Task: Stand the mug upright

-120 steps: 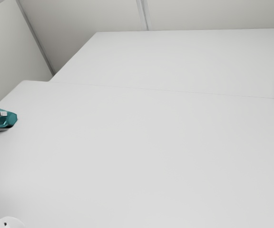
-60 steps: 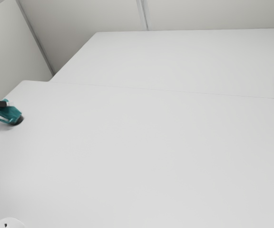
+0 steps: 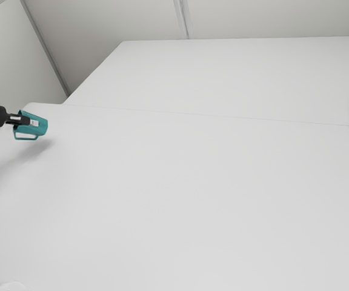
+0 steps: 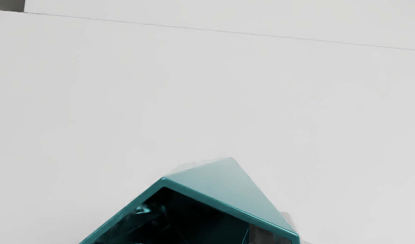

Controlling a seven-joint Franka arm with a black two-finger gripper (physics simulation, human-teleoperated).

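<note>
The black gripper (image 3: 34,123) is at the exterior view's left, shut on the teal mug (image 3: 40,129). The angular mug is raised off the table, with its shadow apart from it. It leans far over on its side, its closed end toward the exterior view's right and its handle (image 3: 25,139) hanging below. In the wrist view the mug (image 4: 224,193) shows its dark, open inside and a pale teal outer face. Grey parts of the gripper (image 4: 276,227) show on both sides of the mug's wall there; much of the hand is hidden.
The mug is over the far left part of the white table (image 3: 186,200) in the exterior view. A second white surface (image 3: 223,76) adjoins it behind a thin seam. A rounded white piece (image 3: 11,287) stands at the bottom left corner, beside a dark cable.
My gripper has carried the mug upward and toward the exterior view's right, turning it on the way. The mug's shadow has spread away from it, and a white arm part has come into view.
</note>
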